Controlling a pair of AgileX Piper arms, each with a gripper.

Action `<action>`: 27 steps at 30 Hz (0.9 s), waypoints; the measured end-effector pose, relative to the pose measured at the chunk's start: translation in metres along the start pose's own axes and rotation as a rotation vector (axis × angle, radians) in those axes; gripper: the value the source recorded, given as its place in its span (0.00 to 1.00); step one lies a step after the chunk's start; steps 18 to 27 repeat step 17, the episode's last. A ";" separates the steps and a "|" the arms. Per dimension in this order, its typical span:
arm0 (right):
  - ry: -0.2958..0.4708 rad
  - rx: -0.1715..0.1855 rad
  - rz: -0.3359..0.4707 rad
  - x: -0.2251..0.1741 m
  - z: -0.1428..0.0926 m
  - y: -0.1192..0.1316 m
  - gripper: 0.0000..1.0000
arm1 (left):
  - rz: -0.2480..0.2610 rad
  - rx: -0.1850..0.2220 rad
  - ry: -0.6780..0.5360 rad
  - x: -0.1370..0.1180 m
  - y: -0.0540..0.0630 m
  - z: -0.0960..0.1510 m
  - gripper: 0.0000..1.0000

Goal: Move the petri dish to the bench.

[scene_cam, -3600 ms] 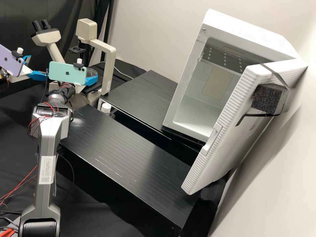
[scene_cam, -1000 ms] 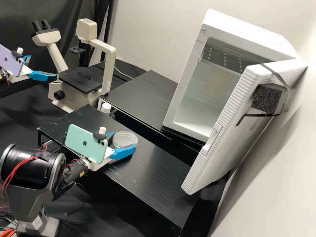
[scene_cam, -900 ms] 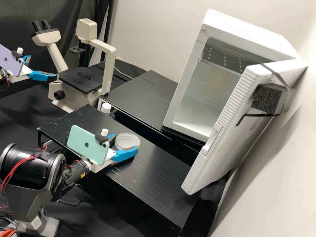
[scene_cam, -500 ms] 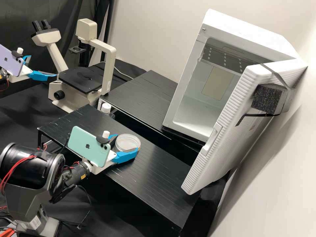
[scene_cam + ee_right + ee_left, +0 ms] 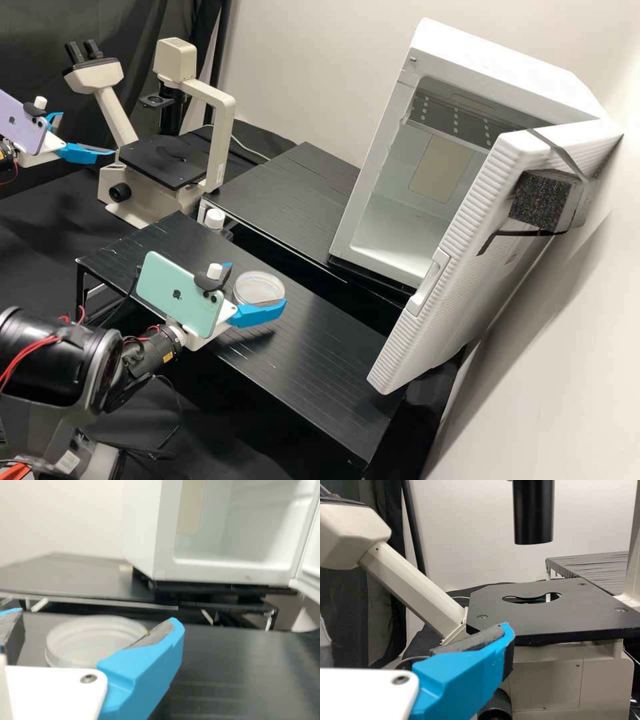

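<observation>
petri dish (image 5: 259, 289) on bench (image 5: 320, 353) — microscope (image 5: 223, 133) behind left, cabinet (image 5: 493, 53) behind right

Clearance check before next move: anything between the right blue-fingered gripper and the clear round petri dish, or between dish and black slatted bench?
Nothing visible in either gap. The right gripper stands open around the petri dish, which appears to rest directly on the bench.

Black lined bench (image 5: 320, 353), round clear petri dish (image 5: 259, 288) on top.

The petri dish (image 5: 260, 289) is moved from the microscope (image 5: 217, 143) to the worktop (image 5: 320, 353); the fingers (image 5: 257, 315) of the right gripper (image 5: 257, 284) are spread.
</observation>
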State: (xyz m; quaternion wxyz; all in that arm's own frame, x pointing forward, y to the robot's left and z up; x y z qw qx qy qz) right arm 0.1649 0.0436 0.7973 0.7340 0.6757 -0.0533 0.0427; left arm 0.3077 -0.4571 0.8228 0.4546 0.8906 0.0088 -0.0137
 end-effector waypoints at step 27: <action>0.046 0.157 0.141 -0.020 -0.011 0.030 1.00 | 0.000 0.000 0.000 0.000 0.000 0.000 1.00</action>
